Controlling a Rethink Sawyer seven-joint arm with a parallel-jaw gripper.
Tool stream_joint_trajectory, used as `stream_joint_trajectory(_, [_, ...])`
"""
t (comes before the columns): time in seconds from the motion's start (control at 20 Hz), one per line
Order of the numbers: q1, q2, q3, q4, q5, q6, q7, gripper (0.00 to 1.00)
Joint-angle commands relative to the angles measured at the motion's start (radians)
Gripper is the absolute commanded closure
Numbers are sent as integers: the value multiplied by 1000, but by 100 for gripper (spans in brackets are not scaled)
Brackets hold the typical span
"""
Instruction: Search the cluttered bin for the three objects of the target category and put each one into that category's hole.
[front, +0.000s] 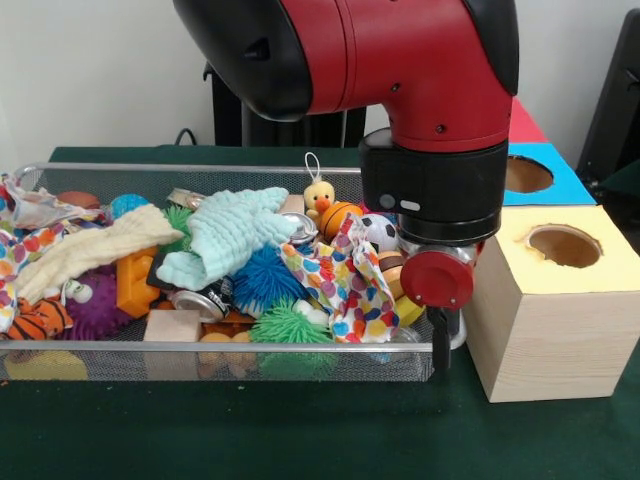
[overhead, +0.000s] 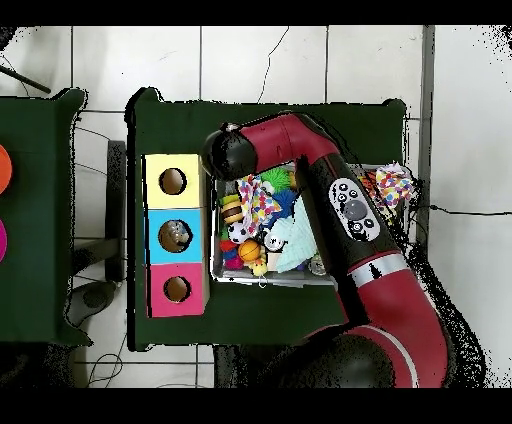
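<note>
Green cloth is covering the bench (front: 300, 440), and a wire mesh bin (front: 220, 362) is sitting on it, crammed with toys and rags. Just beside the bin's end a row of three boxes is standing: a yellow box (front: 545, 305) nearest the camera, a blue box (front: 540, 175) behind it and a red box (overhead: 177, 289) at the far end in the overhead view, each with a round hole on top. The red and black arm (front: 400, 60) is reaching down over the bin's end next to the yellow box, and its hand (front: 440, 335) is hanging at the bin's corner; whether it is open or closed I cannot tell. Inside the bin a pale mint cloth (front: 235, 235) is lying on top, a dotted cloth (front: 340, 285) is draping beside the arm, and a yellow duck (front: 319, 198), an orange ball (front: 338, 215) and a blue spiky ball (front: 265, 280) are resting among the clutter.
</note>
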Motion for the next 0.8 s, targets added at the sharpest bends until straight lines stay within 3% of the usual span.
stream_joint_trajectory(0.05, [-7,20,17,-33,0,102,-296,0])
stream_joint_trajectory(0.4, [26,53,24,-135,15,172,-334,0])
stream_joint_trajectory(0.65, [35,62,24,-157,19,181,-346,0])
stream_joint_trajectory(0.8, [25,53,25,-131,24,174,-339,0])
